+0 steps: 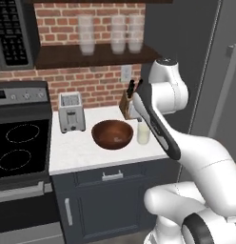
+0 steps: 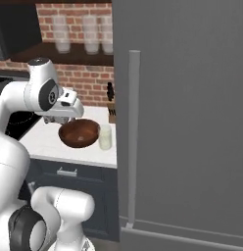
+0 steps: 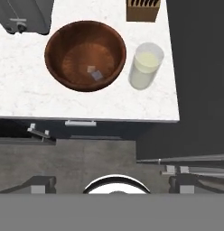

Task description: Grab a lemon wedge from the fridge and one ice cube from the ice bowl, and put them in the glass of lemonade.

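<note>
Lemonade is sitting pale and creamy in the glass of lemonade (image 3: 145, 65), a short clear cylinder standing on the speckled white counter (image 3: 23, 97) just beside the ice bowl (image 3: 85, 55). That bowl is wide, round, dark reddish-brown wood with a faintly ribbed floor, and two tiny translucent cubes are lying in it; one ice cube (image 3: 97, 75) is resting near the middle. The fridge (image 2: 192, 122), smooth dark grey with a pale bar handle (image 2: 132, 137), is standing closed. The gripper (image 2: 62, 119) is hanging above the counter; its opening cannot be judged.
</note>
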Tool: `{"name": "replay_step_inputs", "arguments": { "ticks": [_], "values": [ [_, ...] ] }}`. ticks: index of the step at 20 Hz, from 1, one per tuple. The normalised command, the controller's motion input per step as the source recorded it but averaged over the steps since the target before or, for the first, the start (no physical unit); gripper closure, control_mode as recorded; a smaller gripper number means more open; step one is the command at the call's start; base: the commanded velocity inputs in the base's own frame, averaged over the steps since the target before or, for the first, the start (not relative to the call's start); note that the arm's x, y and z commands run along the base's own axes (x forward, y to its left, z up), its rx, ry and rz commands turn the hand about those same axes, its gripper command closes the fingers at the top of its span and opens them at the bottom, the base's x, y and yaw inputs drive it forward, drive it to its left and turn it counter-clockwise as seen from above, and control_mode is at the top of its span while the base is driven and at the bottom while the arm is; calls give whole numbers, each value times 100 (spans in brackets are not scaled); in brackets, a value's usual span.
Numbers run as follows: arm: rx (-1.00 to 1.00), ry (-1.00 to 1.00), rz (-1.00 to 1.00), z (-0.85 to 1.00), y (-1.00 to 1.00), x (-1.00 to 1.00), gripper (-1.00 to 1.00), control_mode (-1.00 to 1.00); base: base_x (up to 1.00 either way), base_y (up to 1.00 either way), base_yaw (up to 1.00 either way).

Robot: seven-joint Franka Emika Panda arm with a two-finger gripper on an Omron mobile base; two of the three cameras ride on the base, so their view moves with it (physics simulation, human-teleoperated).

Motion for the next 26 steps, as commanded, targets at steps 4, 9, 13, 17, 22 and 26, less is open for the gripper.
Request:
{"name": "replay_step_inputs", "arguments": {
  "ticks": [4,9,13,17,22,26],
  "values": [
    [0,0,0,0,0,0,-100,100,54,0,-1],
    [0,0,0,0,0,0,-100,100,47,1,0],
    [0,0,0,0,0,0,-100,100,38,17,0],
    [0,0,0,0,0,0,-100,100,43,33,-5],
    [0,0,0,0,0,0,-100,100,8,60,-2],
    [0,0,0,0,0,0,-100,100,2,41,0]
  ]
}}
